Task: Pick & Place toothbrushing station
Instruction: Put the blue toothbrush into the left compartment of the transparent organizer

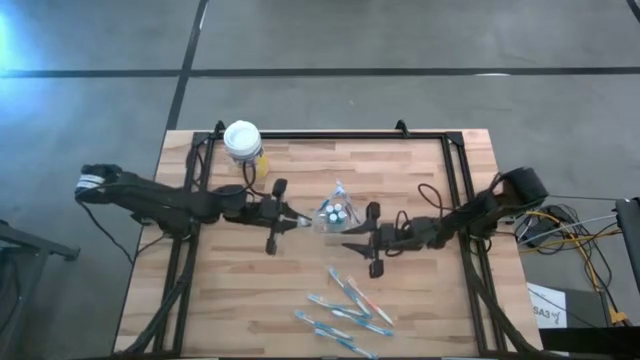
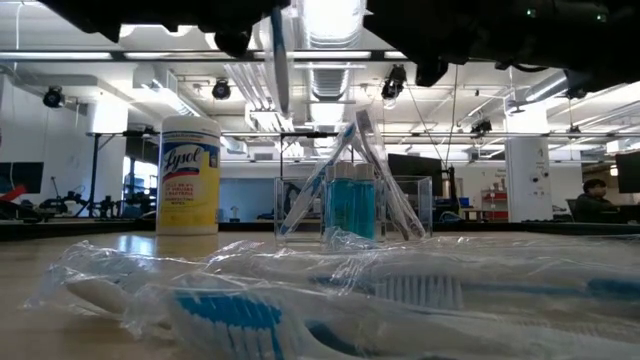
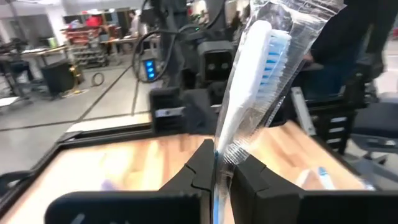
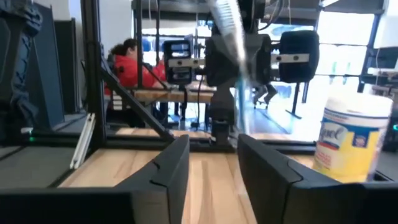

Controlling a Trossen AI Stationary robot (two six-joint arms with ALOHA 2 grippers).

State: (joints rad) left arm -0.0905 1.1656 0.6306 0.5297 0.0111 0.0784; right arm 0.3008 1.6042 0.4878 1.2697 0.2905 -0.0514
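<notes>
From above, the left gripper (image 1: 297, 219) and right gripper (image 1: 352, 237) face each other at mid-table, with the clear holder (image 1: 335, 212) of upright items between their tips. Loose wrapped toothbrushes (image 1: 348, 308) lie scattered on the wooden table (image 1: 420, 300), on the near side of the right gripper. A yellow canister (image 1: 243, 143) stands at the far edge, behind the left arm.

At table height, crinkled wrappers fill the foreground, blue bristles (image 2: 225, 312) showing through; behind stands the clear holder with blue tubes (image 2: 351, 207) and leaning brushes. The canister stands to its left. Beyond is an open workshop with ceiling lights.

In the left wrist view, the left gripper's jaws are pinched narrow on a wrapped toothbrush (image 3: 255, 81), white handle with blue-and-white bristles, which sticks up beyond the fingertips (image 3: 202, 168).

In the right wrist view, the right gripper's fingers (image 4: 171, 168) stand parted and hold nothing; the brush hangs ahead of them, wood grain beneath, a person in red beyond.
</notes>
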